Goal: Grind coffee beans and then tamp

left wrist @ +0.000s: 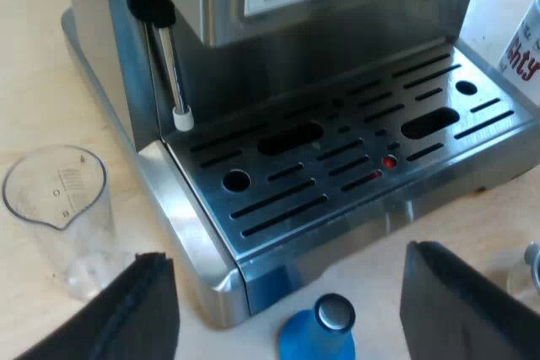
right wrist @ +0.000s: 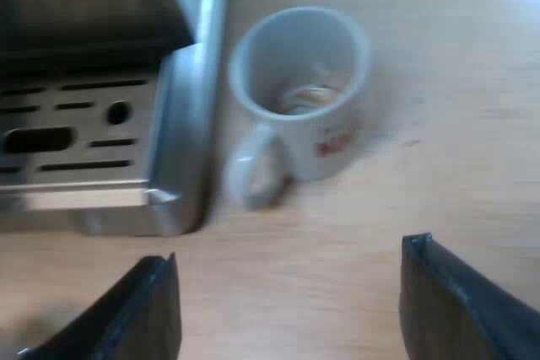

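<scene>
My left gripper (left wrist: 287, 309) is open above a blue tamper (left wrist: 319, 336) with a silver top, which stands on the wooden table just before the espresso machine's drip tray (left wrist: 354, 158). A clear measuring glass (left wrist: 61, 212) stands beside the machine's corner. The steam wand (left wrist: 171, 73) hangs over the tray's edge. My right gripper (right wrist: 287, 309) is open over bare wood, short of a white mug (right wrist: 299, 99) with red print. The mug stands upright beside the drip tray's corner (right wrist: 177, 149), its handle toward my fingers.
A white cup with red lettering (left wrist: 525, 52) stands past the far side of the drip tray. A small metal thing (left wrist: 531, 259) shows near one left fingertip. A red reflection (left wrist: 388, 162) lies on the tray grid.
</scene>
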{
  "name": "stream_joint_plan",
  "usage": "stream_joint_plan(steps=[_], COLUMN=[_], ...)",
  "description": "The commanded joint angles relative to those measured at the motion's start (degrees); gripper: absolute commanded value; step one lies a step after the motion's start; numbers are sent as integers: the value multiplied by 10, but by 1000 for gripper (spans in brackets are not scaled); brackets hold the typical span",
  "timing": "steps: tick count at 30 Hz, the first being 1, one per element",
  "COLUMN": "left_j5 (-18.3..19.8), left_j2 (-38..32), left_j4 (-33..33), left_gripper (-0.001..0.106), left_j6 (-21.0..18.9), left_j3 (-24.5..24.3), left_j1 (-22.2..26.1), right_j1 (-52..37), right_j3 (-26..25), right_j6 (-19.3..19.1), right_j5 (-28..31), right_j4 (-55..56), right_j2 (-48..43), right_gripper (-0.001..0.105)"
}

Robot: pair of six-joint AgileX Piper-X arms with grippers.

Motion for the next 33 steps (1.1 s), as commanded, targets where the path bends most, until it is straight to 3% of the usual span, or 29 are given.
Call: stream_joint_plan(steps=[1, 10, 14, 18, 23, 33], left_j5=[-4, -10, -39, -43, -91, -95], left_j2=[-11, -108, -158, -197, -244, -314], left_j4=[18, 25, 29, 30, 50, 92], left_gripper=[59, 59, 59, 59, 59, 59], left_j6=[-4, -4, -2, -2, -2, 2], left_j3=[-5, -5, -5, -5, -5, 1], left_j1=[2, 2, 2, 2, 2, 2], right_j1=[-38, -56, -56, -56, -56, -56], right_j3=[-7, -7, -1, 10, 31, 71], right_j6=[-27, -40, -40, -40, -40, -40], right_j5=[-16, -37, -44, -44, -44, -45], right_j4=[20, 59, 62, 62, 63, 66], right_j2=[-26, -106, -158, -205, -275, -390], right_gripper=[58, 58, 58, 58, 58, 58])
